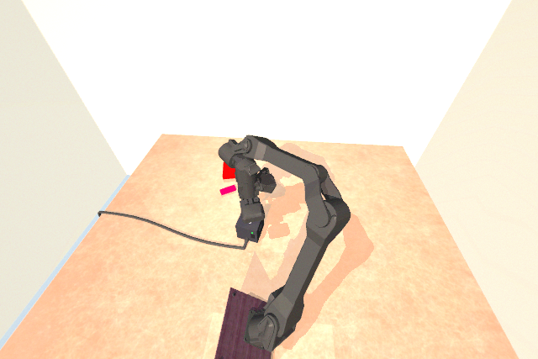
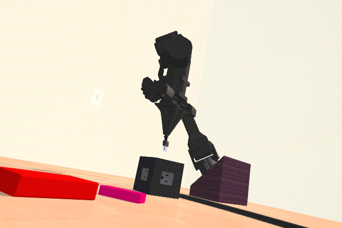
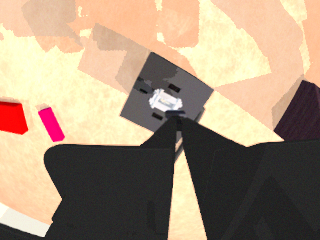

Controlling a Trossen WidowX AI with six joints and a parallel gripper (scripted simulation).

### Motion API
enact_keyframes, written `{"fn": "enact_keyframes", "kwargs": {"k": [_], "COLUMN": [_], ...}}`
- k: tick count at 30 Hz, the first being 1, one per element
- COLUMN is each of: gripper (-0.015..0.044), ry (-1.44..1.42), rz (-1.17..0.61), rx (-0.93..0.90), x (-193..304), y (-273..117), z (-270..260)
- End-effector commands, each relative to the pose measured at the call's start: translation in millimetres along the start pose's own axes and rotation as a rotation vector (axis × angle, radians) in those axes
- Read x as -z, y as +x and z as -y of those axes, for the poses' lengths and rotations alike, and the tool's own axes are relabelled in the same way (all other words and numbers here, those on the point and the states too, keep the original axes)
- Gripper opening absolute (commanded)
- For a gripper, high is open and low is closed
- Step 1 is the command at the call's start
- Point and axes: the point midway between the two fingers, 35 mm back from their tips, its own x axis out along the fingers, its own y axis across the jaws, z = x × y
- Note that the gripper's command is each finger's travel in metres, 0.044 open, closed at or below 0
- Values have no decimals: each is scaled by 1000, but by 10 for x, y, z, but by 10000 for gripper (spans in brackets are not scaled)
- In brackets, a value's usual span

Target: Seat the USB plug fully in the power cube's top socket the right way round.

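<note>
I have the USB plug (image 2: pixel 165 147) (image 3: pixel 166 101) above the power cube (image 2: pixel 166 177) (image 3: pixel 192 87) (image 1: pixel 248 229), clear of its top, metal end down. My gripper (image 2: pixel 165 134) (image 3: pixel 178 124) is closed on its dark body. I expect it light, stiff and slick at the metal, so the body is the place to hold. I can read no brand or label anywhere.

Gap above power cube (image 1: pixel 247 229) (image 2: pixel 165 177) (image 3: pixel 192 92), red block (image 1: pixel 228 171) (image 2: pixel 55 185) (image 3: pixel 12 118) well aside
</note>
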Motion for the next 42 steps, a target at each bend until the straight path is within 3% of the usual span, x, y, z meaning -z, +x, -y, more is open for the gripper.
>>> {"fn": "enact_keyframes", "kwargs": {"k": [1, 42], "gripper": [0, 0], "ry": [-101, -1174], "rz": [-1, 0], "rx": [-1, -2], "x": [2, 2], "y": [0, -1], "z": [-2, -2]}}
